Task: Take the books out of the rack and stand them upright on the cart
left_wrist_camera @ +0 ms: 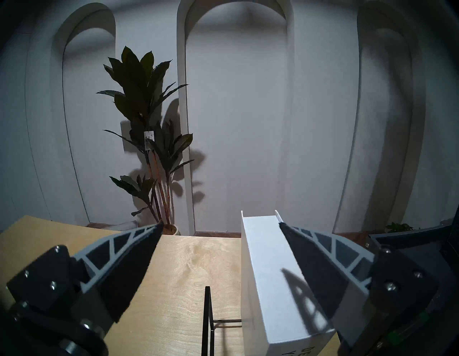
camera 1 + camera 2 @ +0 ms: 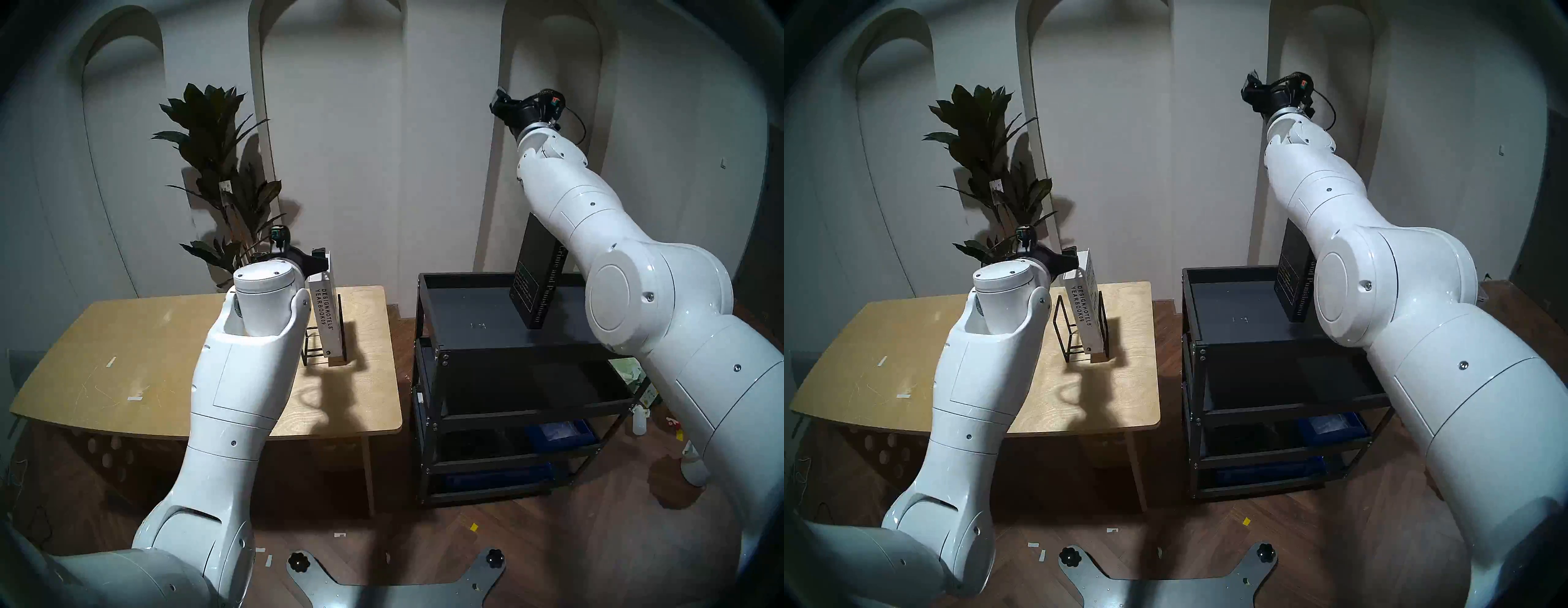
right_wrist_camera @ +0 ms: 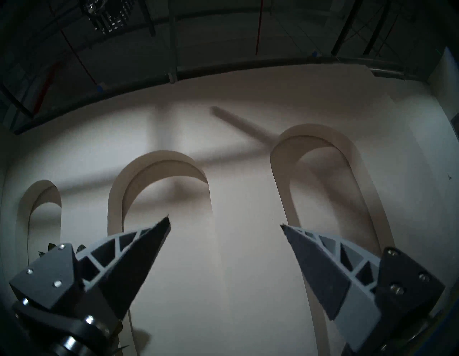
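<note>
The white book (image 2: 326,318) lettered DESIGNHOTELS YEARBOOK09 stands slightly tilted at the right end of the thin black wire rack (image 2: 1064,327) on the wooden table (image 2: 127,339). My left gripper (image 1: 220,223) is open around the book's top. Its right finger (image 1: 310,268) lies along the white book (image 1: 268,273), while the left finger stands well apart. The dark book (image 2: 534,271) stands upright on the top tray of the black cart (image 2: 466,314), partly hidden by my right arm. My right gripper (image 3: 224,221) is raised high above the cart, open and empty, facing the wall.
A tall potted plant (image 2: 220,170) stands behind the table's far edge. A floor gap separates the table from the cart. Blue bins (image 2: 560,433) sit on the cart's lower shelves. A white bottle (image 2: 638,422) and scraps lie on the floor right of the cart.
</note>
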